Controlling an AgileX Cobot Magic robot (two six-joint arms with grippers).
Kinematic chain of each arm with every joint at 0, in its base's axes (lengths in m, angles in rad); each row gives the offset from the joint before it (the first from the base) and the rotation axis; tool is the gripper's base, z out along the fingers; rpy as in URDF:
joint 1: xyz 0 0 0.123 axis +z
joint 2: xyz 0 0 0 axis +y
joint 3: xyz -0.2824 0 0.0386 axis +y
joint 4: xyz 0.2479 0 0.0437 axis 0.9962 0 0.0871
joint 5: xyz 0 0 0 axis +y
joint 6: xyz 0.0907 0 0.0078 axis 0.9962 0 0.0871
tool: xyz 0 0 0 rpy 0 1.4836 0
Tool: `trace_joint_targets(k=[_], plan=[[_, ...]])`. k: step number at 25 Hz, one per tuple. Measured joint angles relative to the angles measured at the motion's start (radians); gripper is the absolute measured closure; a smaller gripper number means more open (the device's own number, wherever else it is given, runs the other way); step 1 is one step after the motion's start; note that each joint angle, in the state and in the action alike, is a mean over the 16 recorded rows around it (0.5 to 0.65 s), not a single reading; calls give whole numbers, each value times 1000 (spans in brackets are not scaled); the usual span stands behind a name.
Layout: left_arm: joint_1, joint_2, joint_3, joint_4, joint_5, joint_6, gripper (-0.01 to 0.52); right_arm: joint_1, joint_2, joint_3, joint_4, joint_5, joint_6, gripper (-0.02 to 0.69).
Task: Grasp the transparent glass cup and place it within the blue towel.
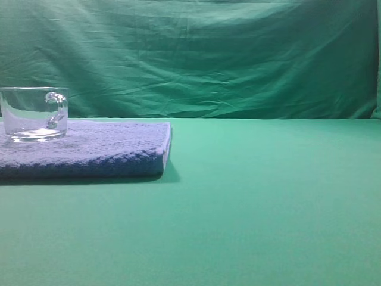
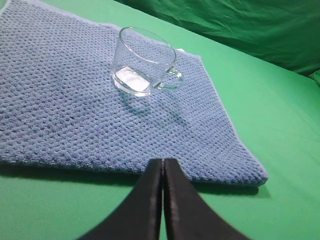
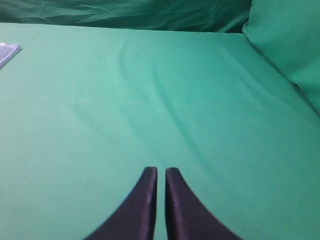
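Observation:
The transparent glass cup stands upright on the blue towel at the far left of the exterior view, handle to the right. In the left wrist view the cup stands on the far part of the towel. My left gripper is shut and empty, hovering over the towel's near edge, well apart from the cup. My right gripper is shut and empty above bare green cloth. Neither gripper shows in the exterior view.
A green cloth covers the table and hangs as a backdrop. A corner of the towel shows at the far left of the right wrist view. A green fold rises at the right.

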Motion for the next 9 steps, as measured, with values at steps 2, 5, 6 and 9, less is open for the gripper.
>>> trace_joint_targets(k=[2, 5, 6, 9], plan=[[0, 0, 0, 0, 0, 0, 514, 0, 0, 0, 0, 0, 0, 616], [0, 0, 0, 0, 0, 0, 514, 0, 0, 0, 0, 0, 0, 616], [0, 0, 0, 0, 0, 0, 514, 0, 0, 0, 0, 0, 0, 616], [0, 0, 0, 0, 0, 0, 514, 0, 0, 0, 0, 0, 0, 616]])
